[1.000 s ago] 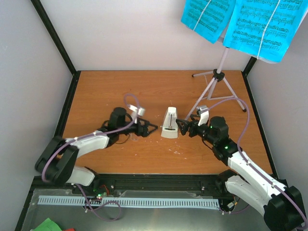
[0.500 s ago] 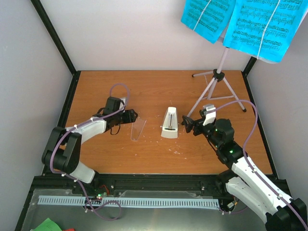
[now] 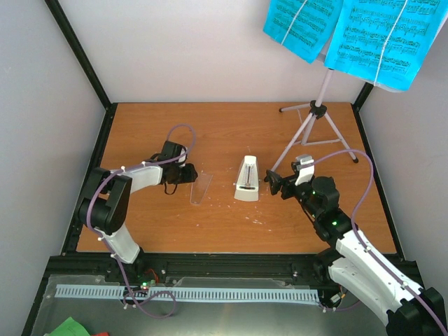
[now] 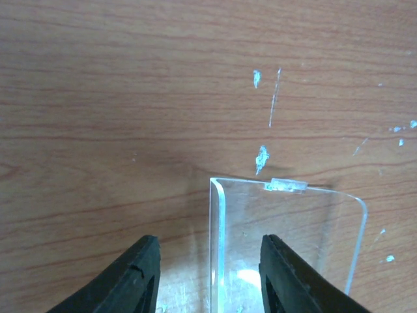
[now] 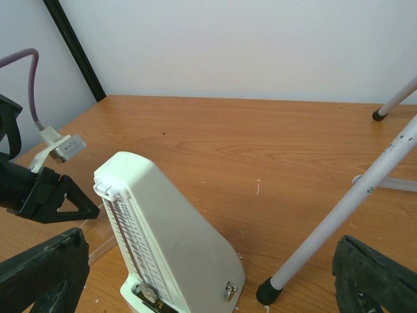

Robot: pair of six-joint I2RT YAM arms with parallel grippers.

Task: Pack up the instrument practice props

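The white metronome (image 3: 246, 179) stands upright mid-table, uncovered. Its clear tapered cover (image 3: 201, 187) lies on the wood to its left. My left gripper (image 3: 189, 174) is at the cover's left end. In the left wrist view its jaws (image 4: 210, 277) are partly apart, astride one wall of the cover (image 4: 287, 241) with a gap on each side. My right gripper (image 3: 270, 183) is wide open just right of the metronome (image 5: 169, 241). The lilac music stand (image 3: 315, 112) stands at the back right, carrying cyan sheet-music pages (image 3: 381, 35).
A stand leg (image 5: 352, 208) with a black rubber foot (image 5: 267, 291) comes down close by the metronome, between my right fingers. White scuffs mark the wood (image 4: 262, 158). Black frame posts (image 3: 80, 52) and walls enclose the table.
My left gripper has drawn back leftward from the metronome and its jaws have narrowed around the clear cover's wall. The cover now lies on the table. My right gripper has backed off slightly to the right.
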